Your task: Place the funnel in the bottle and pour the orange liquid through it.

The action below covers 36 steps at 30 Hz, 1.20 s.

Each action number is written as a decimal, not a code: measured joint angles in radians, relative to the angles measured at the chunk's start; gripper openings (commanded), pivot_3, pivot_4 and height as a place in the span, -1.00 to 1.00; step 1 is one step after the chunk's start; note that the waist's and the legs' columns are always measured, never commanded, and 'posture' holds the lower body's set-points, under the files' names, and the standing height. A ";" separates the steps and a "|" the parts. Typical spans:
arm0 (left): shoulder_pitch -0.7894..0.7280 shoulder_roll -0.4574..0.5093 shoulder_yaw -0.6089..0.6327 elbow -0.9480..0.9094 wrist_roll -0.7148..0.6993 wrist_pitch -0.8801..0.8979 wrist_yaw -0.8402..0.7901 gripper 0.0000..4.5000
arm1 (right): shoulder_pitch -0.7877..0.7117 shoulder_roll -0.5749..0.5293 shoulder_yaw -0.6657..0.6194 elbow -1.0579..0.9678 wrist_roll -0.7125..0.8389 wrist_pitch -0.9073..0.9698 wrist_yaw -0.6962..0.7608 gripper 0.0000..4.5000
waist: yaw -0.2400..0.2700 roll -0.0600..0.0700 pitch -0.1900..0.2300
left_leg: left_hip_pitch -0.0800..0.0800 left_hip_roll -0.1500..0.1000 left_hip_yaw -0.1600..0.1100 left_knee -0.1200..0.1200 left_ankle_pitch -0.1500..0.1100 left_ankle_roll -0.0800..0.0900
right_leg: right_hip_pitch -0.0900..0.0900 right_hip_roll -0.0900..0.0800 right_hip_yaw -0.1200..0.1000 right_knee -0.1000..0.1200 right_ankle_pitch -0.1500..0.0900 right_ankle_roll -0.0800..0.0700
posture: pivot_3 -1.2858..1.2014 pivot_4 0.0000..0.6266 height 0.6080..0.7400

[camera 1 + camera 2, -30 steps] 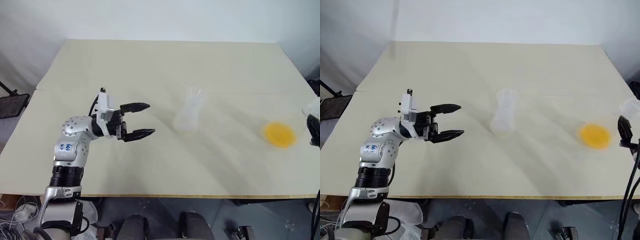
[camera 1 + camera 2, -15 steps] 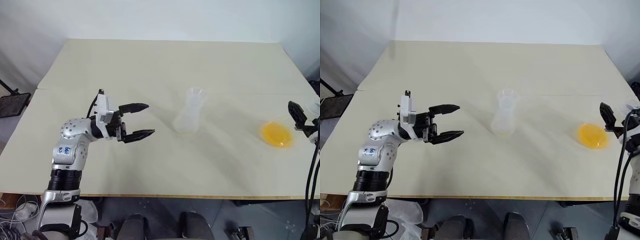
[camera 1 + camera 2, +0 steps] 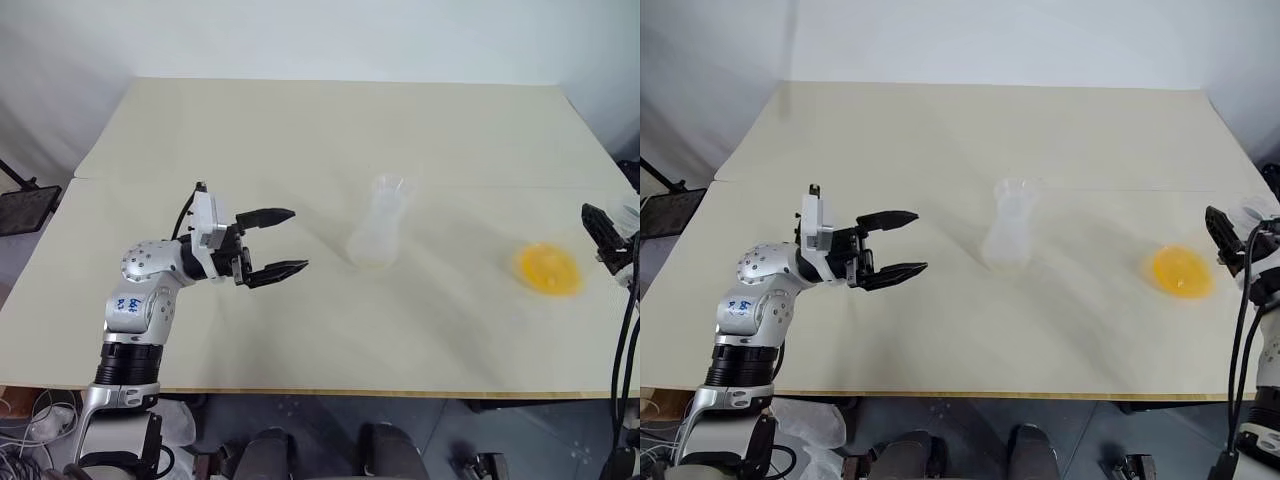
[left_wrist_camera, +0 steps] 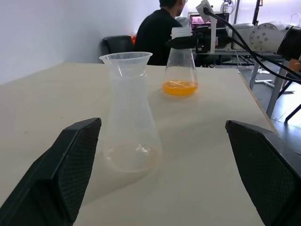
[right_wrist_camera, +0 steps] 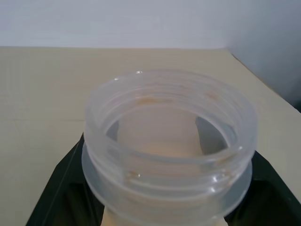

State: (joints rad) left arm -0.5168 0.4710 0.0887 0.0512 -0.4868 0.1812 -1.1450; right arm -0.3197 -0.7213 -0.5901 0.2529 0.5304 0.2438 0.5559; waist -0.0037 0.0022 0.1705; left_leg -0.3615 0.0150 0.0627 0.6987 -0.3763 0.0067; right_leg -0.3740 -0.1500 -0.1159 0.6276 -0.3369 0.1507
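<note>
The clear bottle (image 3: pixel 378 238) stands upright mid-table, and the small clear funnel (image 3: pixel 391 186) sits in its neck; the left wrist view shows its flared rim (image 4: pixel 126 58) on top. My left gripper (image 3: pixel 299 239) is open, a hand's length left of the bottle and pointing at it, with nothing between its fingers (image 4: pixel 75 160). The orange liquid (image 3: pixel 548 268) fills the bottom of a second clear flask (image 4: pixel 180 70) near the table's right edge. My right gripper (image 3: pixel 605 232) is shut on that flask's threaded neck (image 5: pixel 169 141).
The beige table (image 3: pixel 300 130) has a seam running across its middle, and its right edge lies close behind the orange flask. A person (image 4: pixel 160 33) sits beyond the table's right side among chairs and equipment. A dark stand (image 3: pixel 25 208) is off the left side.
My right gripper came in from the right edge and closed on the neck of the orange flask. The left arm, bottle and funnel have stayed put.
</note>
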 measured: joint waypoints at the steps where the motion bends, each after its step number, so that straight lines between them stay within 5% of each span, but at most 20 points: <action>1: 0.000 0.000 0.000 0.002 0.000 -0.004 0.001 1.00 | -0.012 0.000 0.009 -0.016 -0.004 0.000 -0.001 0.09 | 0.000 0.000 0.000 | 0.000 0.000 0.000 0.000 0.000 0.000 | 0.000 0.000 0.000 0.000 0.000 0.000 | 0.03 -0.52 1.00; 16: -0.025 -0.027 0.005 0.046 0.019 -0.095 0.060 1.00 | -0.325 -0.021 0.575 -0.275 -0.461 -0.036 -0.050 0.09 | -0.020 0.000 0.000 | -0.009 -0.002 -0.011 0.002 0.000 0.000 | -0.002 -0.002 -0.007 0.000 0.000 0.000 | 0.03 -0.52 1.00; 36: 0.019 -0.038 -0.032 0.002 0.023 -0.089 0.122 1.00 | -0.452 0.031 0.742 -0.102 -0.814 -0.411 -0.118 0.09 | -0.028 0.000 0.000 | -0.009 -0.001 -0.016 0.001 0.000 0.000 | -0.002 -0.002 -0.011 0.000 0.000 0.000 | 0.03 -0.52 1.00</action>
State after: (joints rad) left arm -0.4981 0.4331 0.0567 0.0530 -0.4642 0.0921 -1.0229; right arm -0.7719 -0.6900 0.1516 0.1514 -0.2832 -0.1672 0.4376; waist -0.0320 0.0026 0.1709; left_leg -0.3703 0.0139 0.0463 0.6997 -0.3763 0.0066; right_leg -0.3762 -0.1515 -0.1271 0.6277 -0.3369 0.1507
